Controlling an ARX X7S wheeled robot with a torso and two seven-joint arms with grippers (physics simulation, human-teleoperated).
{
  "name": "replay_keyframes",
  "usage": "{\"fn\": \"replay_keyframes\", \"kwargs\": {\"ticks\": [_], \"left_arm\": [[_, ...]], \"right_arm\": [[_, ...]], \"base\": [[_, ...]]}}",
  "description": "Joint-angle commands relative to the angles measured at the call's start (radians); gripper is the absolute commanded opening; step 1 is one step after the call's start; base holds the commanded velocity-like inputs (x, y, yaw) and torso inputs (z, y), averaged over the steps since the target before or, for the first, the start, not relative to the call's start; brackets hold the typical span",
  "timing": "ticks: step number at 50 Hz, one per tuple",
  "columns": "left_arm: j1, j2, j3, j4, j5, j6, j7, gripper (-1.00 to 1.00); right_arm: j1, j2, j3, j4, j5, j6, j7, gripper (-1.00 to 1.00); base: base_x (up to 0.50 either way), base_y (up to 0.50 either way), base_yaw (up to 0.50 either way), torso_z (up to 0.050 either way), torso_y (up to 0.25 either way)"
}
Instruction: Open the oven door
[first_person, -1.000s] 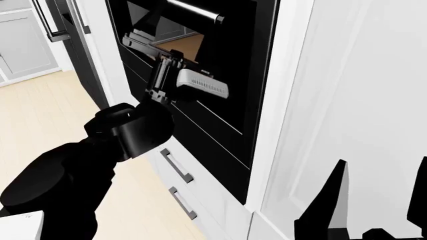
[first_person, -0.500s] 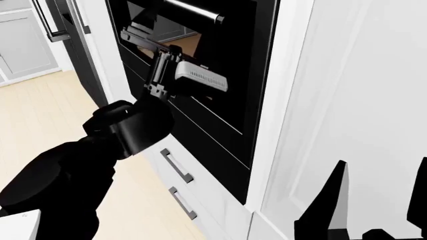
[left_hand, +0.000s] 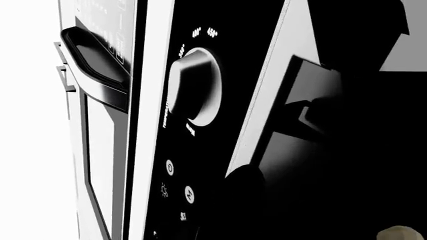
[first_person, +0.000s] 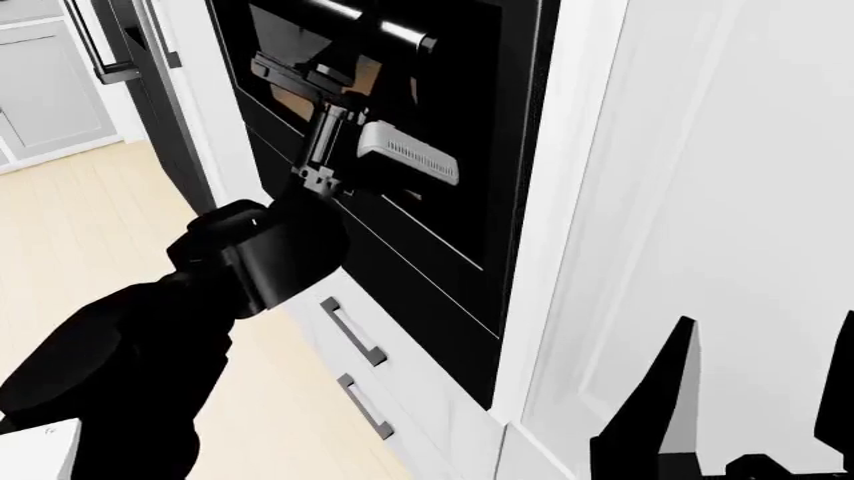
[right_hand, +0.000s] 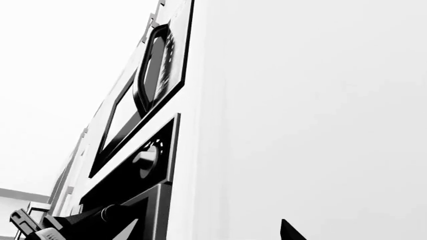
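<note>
Glossy black oven door, silver bar handle at twelve o'clock; left gripper reaching beneath it, finger spacing unreadable.

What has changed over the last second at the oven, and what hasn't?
The left gripper has stayed at the oven door just below the silver handle; whether it has closed on the bar cannot be told. The handle sits slightly lower and nearer the gripper in the head view. The drawer fronts below and the right gripper, low beside the white cabinet, look unchanged.
</note>
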Motion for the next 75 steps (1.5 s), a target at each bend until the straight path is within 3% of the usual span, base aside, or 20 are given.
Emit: {"fn": "replay_keyframes", "kwargs": {"ticks": [1,51,54,57,61,71,75], "left_arm": [[0.005,-0.001,-0.041,-0.001,-0.005,0.000,0.013,-1.00],[0.073,-0.077,0.006,0.000,0.020,0.035,-0.130,-1.00],[0.071,-0.083,0.014,0.002,0.036,0.041,-0.163,-1.00],[0.075,-0.097,0.031,0.008,0.085,0.070,-0.269,-1.00],[0.106,-0.164,0.035,0.129,0.118,0.024,-0.329,-1.00],[0.177,-0.330,0.021,0.522,0.103,-0.233,-0.291,-1.00],[0.187,-0.355,0.017,0.579,0.093,-0.276,-0.278,-1.00]], "right_arm": [[0.004,0.002,-0.001,0.002,0.002,0.001,0.001,1.00],[-0.004,0.007,-0.006,-0.004,-0.007,-0.009,0.012,1.00],[-0.005,0.008,-0.006,-0.005,-0.007,-0.009,0.013,1.00],[-0.002,0.010,-0.005,-0.006,-0.004,-0.007,0.014,1.00],[0.002,0.011,-0.003,-0.006,-0.001,-0.004,0.014,1.00],[0.002,0.011,-0.005,-0.006,-0.002,-0.003,0.015,1.00],[0.000,0.011,-0.006,-0.006,-0.005,-0.006,0.016,1.00]], "base": [[0.00,0.00,0.00,0.000,0.000],[0.00,0.00,0.00,0.000,0.000],[0.00,0.01,0.00,0.000,0.000],[0.00,0.00,0.00,0.000,0.000],[0.00,0.00,0.00,0.000,0.000],[0.00,0.00,0.00,-0.002,0.000],[0.00,0.00,0.00,0.000,0.000]]}}
